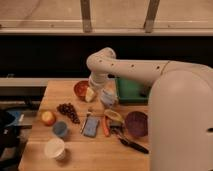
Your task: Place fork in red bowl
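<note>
fingers [91, 94] apart beside round red bowl [80, 89] | slim grey fork [86, 121] untouched

The table [35, 155] is light tan wood. The red bowl [80, 89] is orange-red with a darker inside, and the pale cream gripper [91, 94] of the white arm [135, 69] hangs just beside it. The fork [86, 121] is dull grey and lies next to a blue sponge [92, 127]. The grapes [67, 111] are dark purple, the tray [131, 91] is green and the large bowl [136, 123] is purple. There is a blue cup [60, 129] and a white cup [55, 148].
</note>
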Action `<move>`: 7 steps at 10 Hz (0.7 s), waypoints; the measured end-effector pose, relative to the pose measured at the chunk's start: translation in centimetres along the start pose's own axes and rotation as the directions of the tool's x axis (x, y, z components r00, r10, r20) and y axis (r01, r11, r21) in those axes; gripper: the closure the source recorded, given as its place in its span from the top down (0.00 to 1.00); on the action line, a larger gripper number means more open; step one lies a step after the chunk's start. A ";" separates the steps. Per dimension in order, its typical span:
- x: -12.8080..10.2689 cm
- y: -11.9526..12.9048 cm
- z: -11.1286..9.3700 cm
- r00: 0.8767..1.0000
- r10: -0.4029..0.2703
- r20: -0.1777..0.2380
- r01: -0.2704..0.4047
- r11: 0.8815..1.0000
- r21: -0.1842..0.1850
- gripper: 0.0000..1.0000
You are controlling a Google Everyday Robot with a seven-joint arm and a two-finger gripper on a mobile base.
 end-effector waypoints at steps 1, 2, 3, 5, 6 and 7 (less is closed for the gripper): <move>-0.6 0.4 0.3 1.000 -0.019 -0.006 0.019 1.000 -0.003 0.77; -1.4 1.1 0.6 0.999 -0.041 -0.013 0.041 0.999 -0.008 0.77; -2.0 1.8 1.1 0.998 -0.064 -0.024 0.063 0.998 -0.014 0.77; -2.0 1.8 1.4 0.997 -0.067 -0.033 0.066 0.998 -0.016 0.77; -1.8 1.6 1.5 0.997 -0.063 -0.034 0.063 0.998 -0.014 0.77; -1.9 1.7 1.5 0.997 -0.065 -0.034 0.065 0.998 -0.015 0.77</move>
